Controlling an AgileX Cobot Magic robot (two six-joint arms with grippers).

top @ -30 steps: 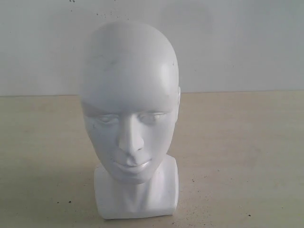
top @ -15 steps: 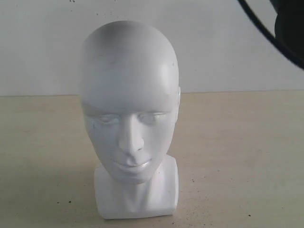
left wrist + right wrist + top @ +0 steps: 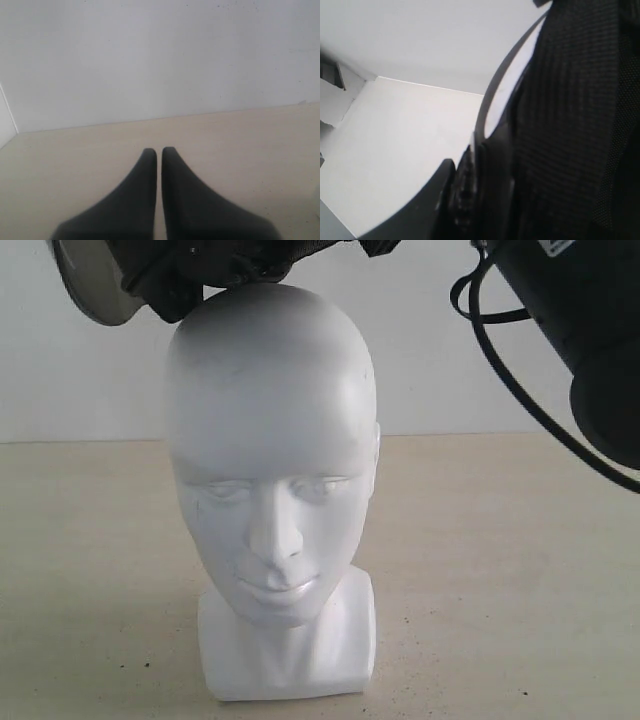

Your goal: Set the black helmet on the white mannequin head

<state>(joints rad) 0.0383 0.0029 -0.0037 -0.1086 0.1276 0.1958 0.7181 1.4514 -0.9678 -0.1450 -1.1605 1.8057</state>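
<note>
The white mannequin head (image 3: 272,440) stands upright on its block base in the middle of the beige table, facing the exterior camera. The black helmet (image 3: 210,268) hangs tilted at the top edge of that view, its lower rim touching or just above the crown, its smoky visor (image 3: 90,280) sticking out to the left. In the right wrist view my right gripper (image 3: 467,170) is shut on the helmet's rim, with the black ribbed lining (image 3: 570,125) filling the side. My left gripper (image 3: 159,150) is shut and holds nothing, low over bare table.
My right arm (image 3: 590,330) and its black cable (image 3: 500,360) reach in from the top right of the exterior view. A white wall (image 3: 480,390) stands behind the beige table (image 3: 500,590).
The helmet has come into the exterior view along the top edge and now sits over the head's crown. The right arm has pushed further in from the top right.
</note>
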